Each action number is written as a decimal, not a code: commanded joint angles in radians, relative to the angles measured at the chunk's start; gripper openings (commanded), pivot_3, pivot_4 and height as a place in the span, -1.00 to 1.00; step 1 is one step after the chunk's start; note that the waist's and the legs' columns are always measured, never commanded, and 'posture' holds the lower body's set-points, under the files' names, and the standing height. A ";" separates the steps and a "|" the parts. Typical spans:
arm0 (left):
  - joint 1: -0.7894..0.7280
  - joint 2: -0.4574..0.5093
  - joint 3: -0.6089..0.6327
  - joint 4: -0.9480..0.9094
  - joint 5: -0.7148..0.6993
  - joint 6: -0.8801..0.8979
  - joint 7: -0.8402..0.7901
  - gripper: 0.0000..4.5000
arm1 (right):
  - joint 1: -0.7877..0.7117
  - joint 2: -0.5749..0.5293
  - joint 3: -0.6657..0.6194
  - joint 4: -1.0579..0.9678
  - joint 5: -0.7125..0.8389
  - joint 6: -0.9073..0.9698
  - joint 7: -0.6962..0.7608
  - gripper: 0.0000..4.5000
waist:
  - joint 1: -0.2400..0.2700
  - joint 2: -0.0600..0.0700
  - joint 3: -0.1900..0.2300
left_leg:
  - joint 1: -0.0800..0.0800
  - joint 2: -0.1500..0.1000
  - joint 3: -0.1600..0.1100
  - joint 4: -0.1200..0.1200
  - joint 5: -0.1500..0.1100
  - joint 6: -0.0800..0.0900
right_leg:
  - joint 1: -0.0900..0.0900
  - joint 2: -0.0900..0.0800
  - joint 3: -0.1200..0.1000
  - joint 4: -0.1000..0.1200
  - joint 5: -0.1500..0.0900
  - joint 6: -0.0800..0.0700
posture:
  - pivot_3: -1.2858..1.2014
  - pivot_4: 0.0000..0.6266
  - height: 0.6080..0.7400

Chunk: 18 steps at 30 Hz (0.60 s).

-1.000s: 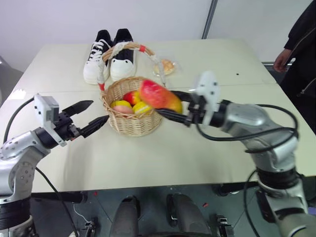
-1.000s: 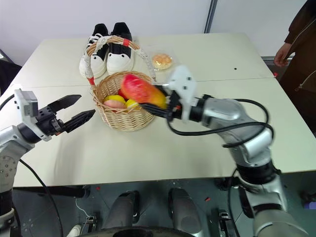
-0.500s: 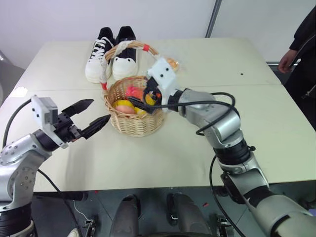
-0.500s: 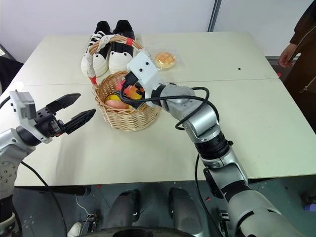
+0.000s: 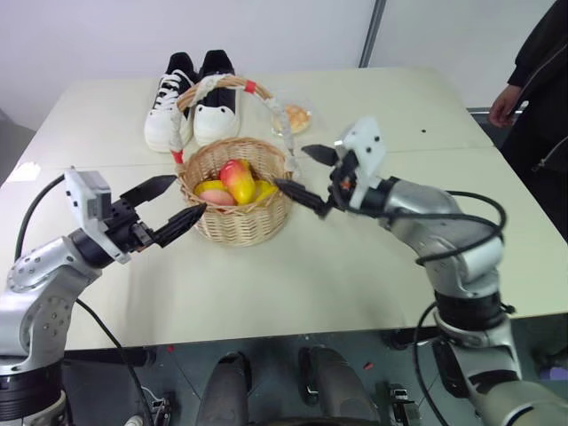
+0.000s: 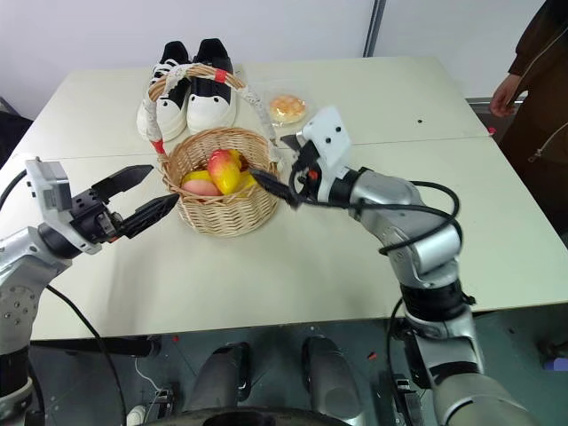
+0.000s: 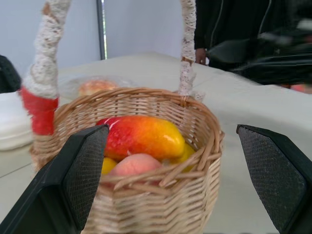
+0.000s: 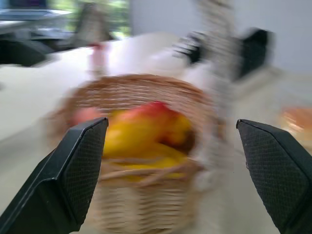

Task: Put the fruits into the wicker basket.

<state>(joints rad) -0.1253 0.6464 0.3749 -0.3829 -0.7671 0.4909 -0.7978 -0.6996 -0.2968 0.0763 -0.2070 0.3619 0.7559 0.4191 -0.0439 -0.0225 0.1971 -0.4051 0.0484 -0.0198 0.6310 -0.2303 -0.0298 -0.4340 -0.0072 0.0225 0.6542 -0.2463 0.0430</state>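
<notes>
The wicker basket [image 5: 238, 224] stands mid-table, its tall cloth-wrapped handle [image 5: 266, 96] arching over it. The red-to-yellow mango [image 5: 238, 180] lies inside on top, with a roundish pink-orange fruit [image 5: 218, 198] and yellow pieces beside it. My right gripper [image 5: 293, 166] is open and empty just right of the basket's rim, pointing at it. On the basket's left, my left gripper [image 5: 190, 194] is open and empty too, its lower finger close to the wall. The left wrist view looks at the mango [image 7: 141, 136] between the two fingers.
A pair of black-and-white shoes [image 5: 191, 98] sits behind the basket. A plastic-wrapped bun [image 5: 300, 117] lies behind and right of it. A person in dark clothes [image 5: 532, 80] stands at the table's far right edge. Bare tabletop [image 5: 293, 275] spreads in front.
My right gripper carried the mango over the basket, let it go inside, and drew back to the right with its fingers open. The left gripper stayed about where it was.
</notes>
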 commanded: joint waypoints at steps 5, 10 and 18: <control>-0.008 0.000 0.009 -0.026 -0.010 -0.017 0.011 1.00 | -0.077 0.097 -0.045 0.167 -0.030 -0.137 -0.042 0.39 | 0.003 0.000 0.000 | -0.002 0.000 0.000 -0.002 0.000 0.001 | -0.002 0.000 0.000 0.000 0.000 0.004 | 0.03 -0.52 1.00; 0.005 -0.001 0.014 -0.039 -0.016 -0.017 0.018 1.00 | -0.061 0.100 -0.067 0.127 0.003 -0.129 -0.029 -0.78 | 0.004 0.000 0.000 | -0.003 -0.001 0.000 -0.001 0.000 0.001 | -0.002 -0.001 0.000 0.000 0.000 0.004 | 0.03 -0.52 1.00; -0.024 -0.001 -0.012 -0.016 -0.011 -0.018 0.011 1.00 | 0.017 -0.023 -0.201 -0.018 0.013 -0.140 -0.037 -0.98 | 0.008 0.000 0.000 | -0.003 -0.001 0.000 -0.001 0.000 0.001 | -0.002 -0.001 0.000 0.000 0.000 0.004 | 0.03 -0.52 1.00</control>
<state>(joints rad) -0.1339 0.6414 0.3648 -0.3910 -0.7724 0.4906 -0.7810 -0.6758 -0.2787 -0.0297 -0.1502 0.3615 0.6390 0.3959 -0.0357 -0.0223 0.1973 -0.4081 0.0475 -0.0200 0.6303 -0.2308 -0.0292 -0.4361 -0.0086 0.0222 0.6538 -0.2466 0.0474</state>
